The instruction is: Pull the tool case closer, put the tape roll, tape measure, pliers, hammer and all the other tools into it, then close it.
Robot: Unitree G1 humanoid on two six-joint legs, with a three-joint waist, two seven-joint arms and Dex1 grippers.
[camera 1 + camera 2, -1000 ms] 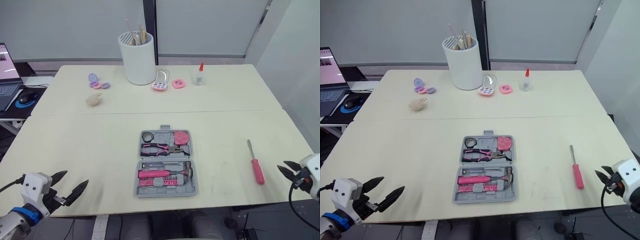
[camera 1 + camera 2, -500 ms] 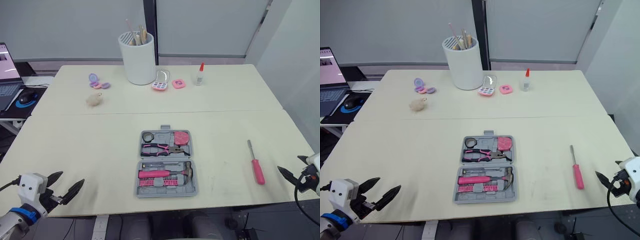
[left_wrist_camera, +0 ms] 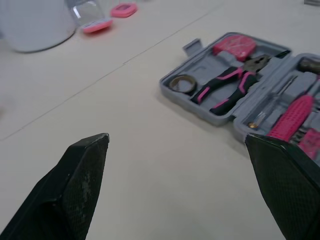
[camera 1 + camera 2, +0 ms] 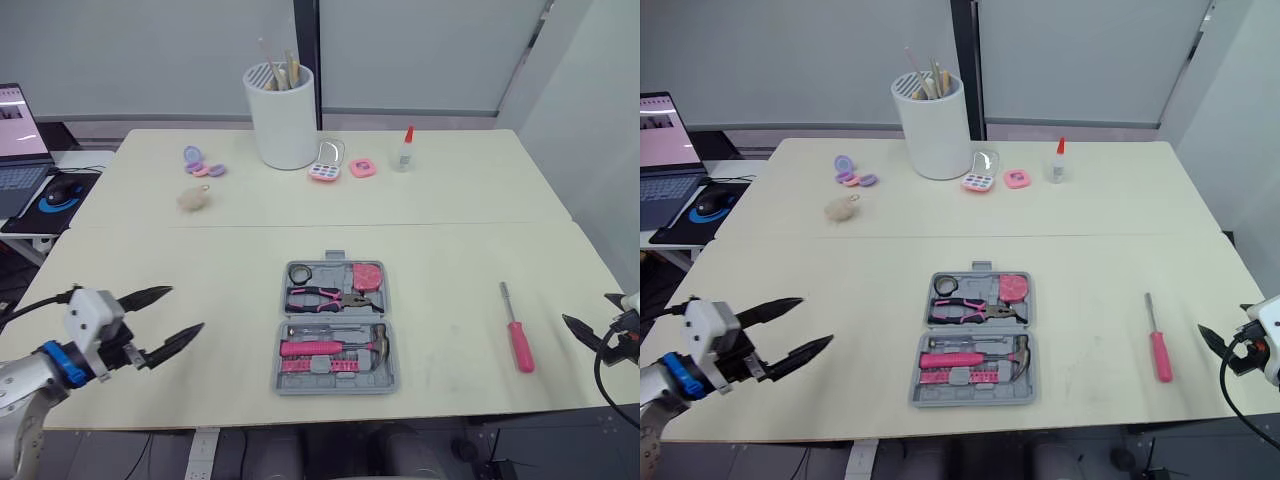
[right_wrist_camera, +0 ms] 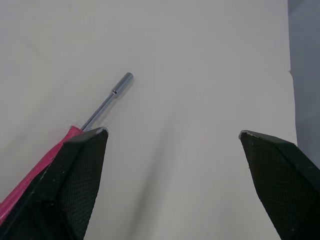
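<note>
A grey tool case (image 4: pixel 334 328) lies open at the table's front middle. Its far half holds the tape roll (image 4: pixel 299 273), the pink tape measure (image 4: pixel 366 275) and the pliers (image 4: pixel 322 297). Its near half holds the pink-handled hammer (image 4: pixel 335 347). A pink-handled screwdriver (image 4: pixel 517 335) lies on the table right of the case. My left gripper (image 4: pixel 165 315) hovers open and empty over the front left, pointing at the case (image 3: pixel 240 100). At the table's right edge my right gripper (image 4: pixel 590 312) is open, just right of the screwdriver (image 5: pixel 100 107).
Along the far side stand a white cup of sticks (image 4: pixel 285 115), a glue bottle (image 4: pixel 404 148), pink compacts (image 4: pixel 324 170) and purple pieces (image 4: pixel 197 160). A fluffy ball (image 4: pixel 192 198) lies nearer. A laptop (image 4: pixel 18 120) and mouse (image 4: pixel 55 190) sit on a side desk at left.
My left gripper has risen and moved right and forward over the table, toward the case. The right gripper's fingers have spread wider and it has drifted slightly outward.
</note>
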